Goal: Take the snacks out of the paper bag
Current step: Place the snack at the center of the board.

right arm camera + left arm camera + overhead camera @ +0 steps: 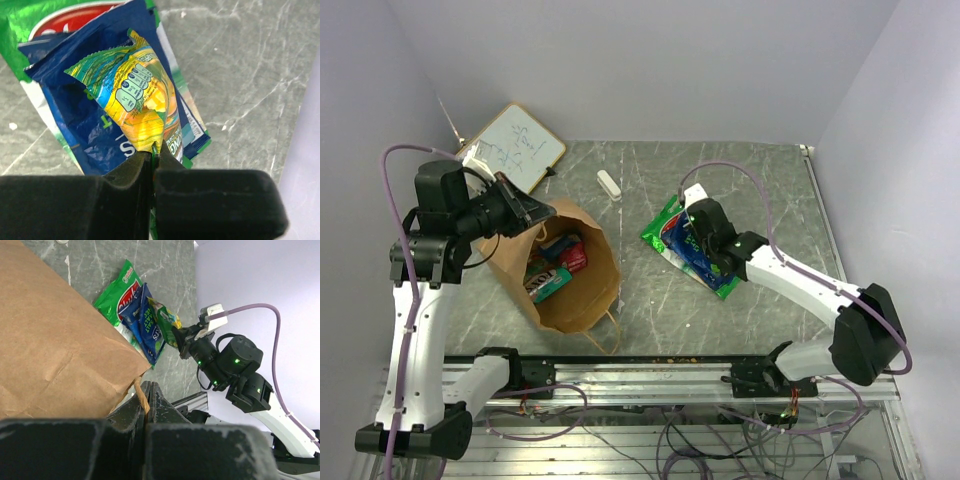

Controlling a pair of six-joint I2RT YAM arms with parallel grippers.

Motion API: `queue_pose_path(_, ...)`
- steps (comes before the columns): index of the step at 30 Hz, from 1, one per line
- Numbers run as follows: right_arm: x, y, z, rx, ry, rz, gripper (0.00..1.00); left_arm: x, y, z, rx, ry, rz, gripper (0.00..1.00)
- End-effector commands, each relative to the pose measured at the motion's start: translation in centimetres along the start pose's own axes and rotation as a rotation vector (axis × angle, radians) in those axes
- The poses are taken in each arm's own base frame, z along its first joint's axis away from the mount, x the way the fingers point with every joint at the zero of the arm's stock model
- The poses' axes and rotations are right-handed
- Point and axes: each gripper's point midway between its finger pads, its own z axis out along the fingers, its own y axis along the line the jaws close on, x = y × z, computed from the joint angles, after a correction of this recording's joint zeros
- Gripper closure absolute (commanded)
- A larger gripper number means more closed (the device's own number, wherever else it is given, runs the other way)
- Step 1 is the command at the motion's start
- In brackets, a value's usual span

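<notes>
- The paper bag point(582, 300) lies left of centre in the top view, its open mouth toward the camera. It fills the left half of the left wrist view point(55, 335).
- The left gripper point(540, 213) sits at the bag's upper left rim. In the left wrist view its fingers point(148, 392) are pressed together, with a strip of the brown rim pinched between them.
- At least three snacks show inside the bag: a dark blue packet and a red packet point(572, 258) near the upper part of the mouth, and a green-edged packet point(548, 284) just below and left of them.
- Three more snacks are out of the bag, right of centre on the table point(760, 190).
- The green packet point(663, 222) with a red logo lies flat at the bottom of that pile point(25, 20).
- The blue packet point(680, 245) lies on top of the green one, overlapping it point(85, 125).
- The right gripper point(694, 238) is clamped on the lower edge of the multicoloured packet point(137, 97). Its jaws meet tightly on the crumpled foil point(152, 152).
- That packet is over the blue one. I cannot tell whether it touches the blue one or hangs just above it.
- From the left wrist view the right gripper point(179, 335) reaches in from the right, with the three packets fanned out beside the bag's edge.
- A whiteboard point(515, 148) rests at the upper left, beyond the bag.
- A small white block point(608, 184) lies on the table between the whiteboard and the packet pile, apart from both.
</notes>
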Motion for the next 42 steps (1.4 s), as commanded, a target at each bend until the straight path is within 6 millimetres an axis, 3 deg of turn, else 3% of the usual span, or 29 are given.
queue_pose_path(1, -0.9, 0.7, -0.2, -0.047, -0.083, 0.048, 1.00, 0.2, -0.6, -0.4, 0.034, -0.009, 0.005, 0.93)
queue_pose_path(7, -0.5, 1.4, 1.6, -0.027, -0.065, 0.034, 1.00, 0.0, -0.9, -0.7, 0.033, -0.021, 0.005, 0.93)
queue_pose_path(15, 0.7, 5.1, 2.2, -0.168, -0.086, 0.077, 0.99, 0.4, -0.4, -0.8, 0.021, -0.020, -0.008, 0.93)
queue_pose_path(18, 1.5, 6.1, 2.7, -0.193, -0.052, 0.074, 0.92, 0.3, -0.4, -0.8, 0.023, -0.026, -0.006, 0.93)
queue_pose_path(23, 2.2, 7.0, 2.5, -0.237, -0.045, 0.093, 0.64, 0.6, -0.1, -0.6, 0.017, -0.012, -0.006, 0.93)
queue_pose_path(31, 2.0, 7.3, 0.3, -0.313, -0.082, 0.116, 0.34, 0.3, -0.1, 0.1, 0.029, -0.001, 0.001, 0.93)
queue_pose_path(37, 0.4, 5.9, -2.4, -0.330, -0.139, 0.161, 0.22, 0.3, 0.1, 0.9, 0.044, 0.015, -0.001, 0.93)
queue_pose_path(42, 0.5, 6.4, -3.3, -0.375, -0.131, 0.197, 0.26, 0.2, 0.1, 1.6, 0.060, 0.031, -0.001, 0.93)
